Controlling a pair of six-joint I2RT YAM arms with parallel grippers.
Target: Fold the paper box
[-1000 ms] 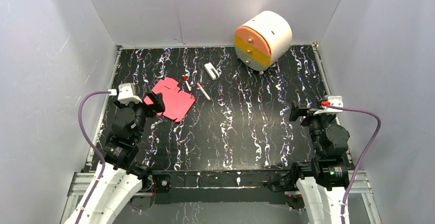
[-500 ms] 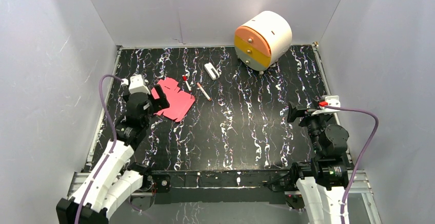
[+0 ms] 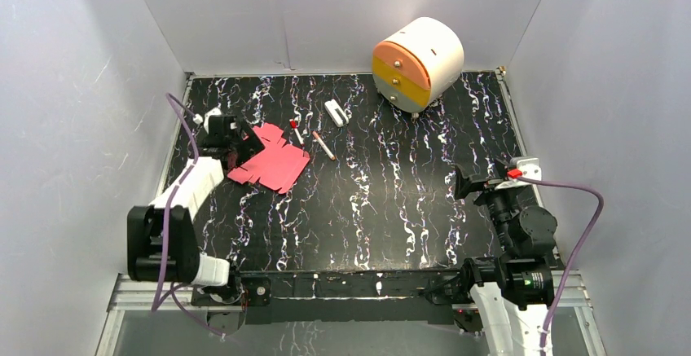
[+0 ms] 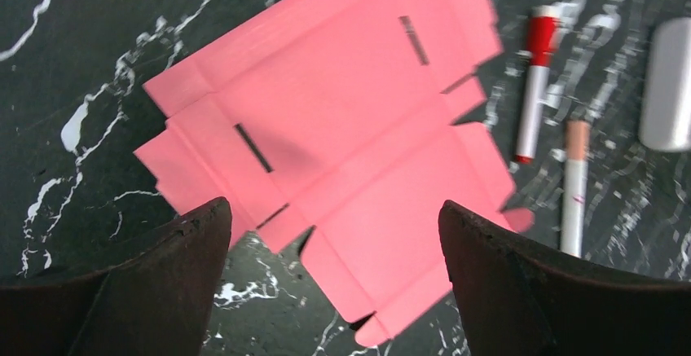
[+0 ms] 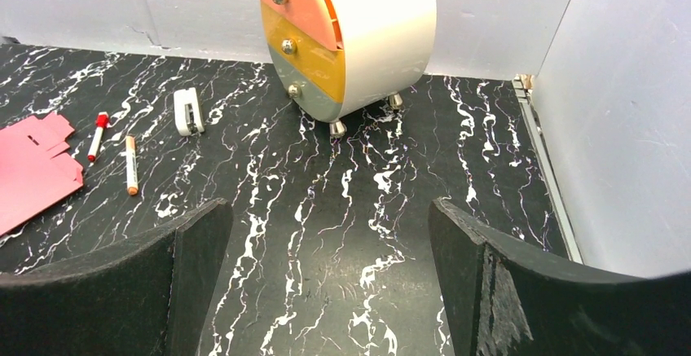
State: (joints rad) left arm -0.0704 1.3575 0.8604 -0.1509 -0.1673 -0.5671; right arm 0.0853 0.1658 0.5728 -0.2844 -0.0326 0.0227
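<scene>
The paper box is a flat pink-red cut-out sheet with flaps and slots, lying on the black marbled table at the left. In the left wrist view the sheet lies flat below the fingers. My left gripper is open and empty, hovering over the sheet's left edge; in its own view the left gripper has its jaws wide apart over the sheet's near flaps. My right gripper is open and empty over bare table at the right, far from the sheet; its own view shows the right gripper with only table between the jaws.
A round white drawer unit with orange and yellow fronts stands at the back right. A red-capped marker, a tan-capped pen and a small white object lie just right of the sheet. Grey walls enclose the table.
My left arm has stretched out toward the far left, carrying its open gripper down over the sheet's left edge. My right gripper has barely moved. The sheet has not moved.
</scene>
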